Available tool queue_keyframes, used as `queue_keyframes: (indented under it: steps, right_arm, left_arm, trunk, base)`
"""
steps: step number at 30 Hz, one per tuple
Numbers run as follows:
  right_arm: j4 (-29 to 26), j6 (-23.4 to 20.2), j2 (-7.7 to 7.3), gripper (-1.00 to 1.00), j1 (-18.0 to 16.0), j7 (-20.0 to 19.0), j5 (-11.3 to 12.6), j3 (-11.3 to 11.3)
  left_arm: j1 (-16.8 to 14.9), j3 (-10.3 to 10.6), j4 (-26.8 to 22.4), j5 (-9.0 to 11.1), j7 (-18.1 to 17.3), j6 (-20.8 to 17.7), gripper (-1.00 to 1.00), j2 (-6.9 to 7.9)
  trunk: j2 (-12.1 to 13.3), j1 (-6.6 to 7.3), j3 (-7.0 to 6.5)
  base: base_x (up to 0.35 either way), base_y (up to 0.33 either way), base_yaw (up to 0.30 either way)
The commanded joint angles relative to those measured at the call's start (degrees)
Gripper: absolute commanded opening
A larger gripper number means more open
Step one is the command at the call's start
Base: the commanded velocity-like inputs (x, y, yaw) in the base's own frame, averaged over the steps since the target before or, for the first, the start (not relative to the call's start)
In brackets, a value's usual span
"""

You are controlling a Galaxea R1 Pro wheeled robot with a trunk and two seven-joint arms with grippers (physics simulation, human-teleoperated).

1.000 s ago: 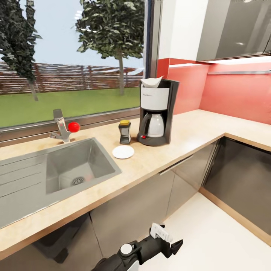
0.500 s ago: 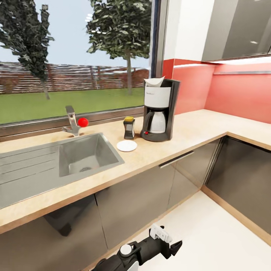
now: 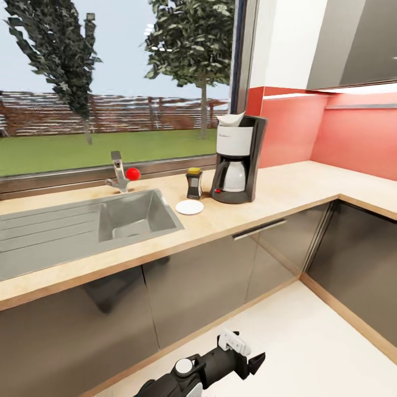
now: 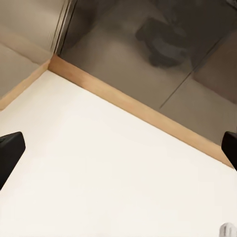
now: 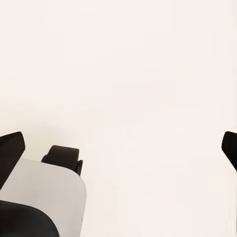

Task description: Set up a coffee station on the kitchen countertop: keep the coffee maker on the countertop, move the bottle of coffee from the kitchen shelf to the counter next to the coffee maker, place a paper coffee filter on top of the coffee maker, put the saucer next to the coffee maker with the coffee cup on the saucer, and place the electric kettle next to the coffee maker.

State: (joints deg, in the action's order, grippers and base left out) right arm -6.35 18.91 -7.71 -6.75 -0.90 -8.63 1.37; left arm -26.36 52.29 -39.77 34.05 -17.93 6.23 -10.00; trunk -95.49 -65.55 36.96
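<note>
A steel sink (image 3: pixel 66 234) is set into the light-wood countertop (image 3: pixel 286 190) at left, its ribbed drainer cut off by the frame edge. Behind the basin a chrome tap (image 3: pixel 118 172) is seen with a round red knob (image 3: pixel 132 174). Further right a flat round white saucer (image 3: pixel 189 207) lies on the wood, just in front of a small dark coffee jar (image 3: pixel 193 183) w/ yellow lid; whether the two touch can't be made out, and the label is too small to read. Beside the jar stands the boxy black coffee maker (image 3: pixel 238 160), w/ white upper panel, silvery carafe and a tiny red switch. A white paper filter (image 3: pixel 231 119) is perched on its top, rim upturned. Glossy dark grey cabinet fronts (image 3: pixel 209 281) run below the counter, and a red wall (image 3: pixel 331 132) rises behind at right.

At the lower edge of the head view the left gripper (image 3: pixel 251 361) is held low over the pale floor (image 3: pixel 309 342); in the left wrist view its black fingertips (image 4: pixel 10 153) are set wide apart at opposite edges, nothing between them, w/ floor and a wood plinth strip (image 4: pixel 133 106) beyond. In the right wrist view the right gripper (image 5: pixel 118 148) is likewise spread wide, tips partly cut off, over plain pale floor; a grey rounded robot part (image 5: pixel 44 197) and a black caster (image 5: pixel 63 157) show near one tip.
</note>
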Motion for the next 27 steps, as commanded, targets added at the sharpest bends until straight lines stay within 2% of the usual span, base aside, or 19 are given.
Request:
queue_keyframes:
  steps: [1, 6, 8, 10, 11, 12, 16, 17, 19, 20, 21, 27]
  right_arm:
    - [0.02, 0.16, -0.03, 1.00, -0.02, -0.11, -0.17, 0.12]
    - [0.02, 0.16, 0.03, 1.00, -0.02, -0.15, -0.23, 0.19]
    - [0.02, 0.16, 0.04, 1.00, -0.02, -0.15, -0.24, 0.20]
    - [0.02, 0.16, 0.05, 1.00, -0.02, -0.16, -0.24, 0.21]
    - [0.02, 0.16, 0.06, 1.00, -0.02, -0.16, -0.24, 0.21]
    - [0.02, 0.16, 0.06, 1.00, -0.02, -0.16, -0.24, 0.21]
    - [0.02, 0.16, 0.07, 1.00, -0.02, -0.16, -0.24, 0.27]
    - [0.02, 0.16, 0.11, 1.00, -0.02, -0.16, -0.24, 0.28]
    - [0.02, 0.16, 0.12, 1.00, -0.02, -0.16, -0.24, 0.29]
    - [0.02, 0.16, 0.14, 1.00, -0.02, -0.16, -0.24, 0.29]
    - [0.02, 0.16, 0.14, 1.00, -0.02, -0.16, -0.24, 0.29]
    - [0.02, 0.16, 0.15, 1.00, -0.02, -0.16, -0.26, 0.30]
  left_arm:
    - [-0.09, 0.07, 0.12, 0.49, -0.08, 0.29, 1.00, 0.00]
    - [-0.09, -0.24, 0.11, 0.49, -0.16, 0.43, 1.00, 0.00]
    - [-0.09, -0.25, 0.06, 0.49, -0.26, 0.53, 1.00, 1.78]
    - [-0.09, -0.17, -0.09, 0.53, -0.39, 0.67, 1.00, 5.31]
    - [-0.09, -0.15, -0.12, 0.54, -0.42, 0.70, 1.00, 6.11]
    - [-0.09, -0.13, -0.14, 0.55, -0.46, 0.73, 1.00, 7.58]
    - [-0.09, -0.09, -0.10, 0.59, -0.44, 0.78, 1.00, 10.58]
    - [-0.09, -0.09, 0.10, 0.61, -0.40, 0.79, 1.00, 12.18]
    - [-0.09, -0.10, 0.57, 0.63, -0.38, 0.81, 1.00, 13.15]
    - [-0.09, -0.20, 1.74, 0.65, -0.36, 1.00, 1.00, 14.21]
    - [-0.08, -0.61, 3.47, 0.66, -0.37, 1.16, 1.00, 14.77]
    - [-0.02, -1.98, 10.08, 0.66, -0.60, 1.73, 1.00, 15.34]
  trunk:
    - [-0.03, 0.01, 0.05]
    - [-0.03, 0.01, 0.05]
    - [-0.03, 0.01, 0.05]
    - [-0.03, 0.01, 0.05]
    - [-0.03, 0.01, 0.05]
    - [-0.03, 0.01, 0.05]
    - [-0.03, 0.01, 0.05]
    - [-0.03, 0.01, 0.05]
    - [-0.03, 0.01, 0.05]
    - [-0.03, 0.01, 0.05]
    - [-0.03, 0.01, 0.05]
    - [-0.03, 0.01, 0.05]
  base:
    - [-0.040, -0.065, 0.178]
    - [-0.019, -0.030, 0.083]
    - [-0.005, -0.008, 0.022]
    - [-0.002, -0.004, 0.010]
    - [-0.001, -0.002, 0.006]
    - [-0.001, -0.001, 0.004]
    - [0.000, -0.001, 0.002]
    - [0.000, 0.000, 0.000]
    - [0.000, 0.000, 0.000]
    - [0.000, 0.000, 0.000]
    - [0.000, 0.000, 0.000]
    - [0.000, 0.000, 0.000]
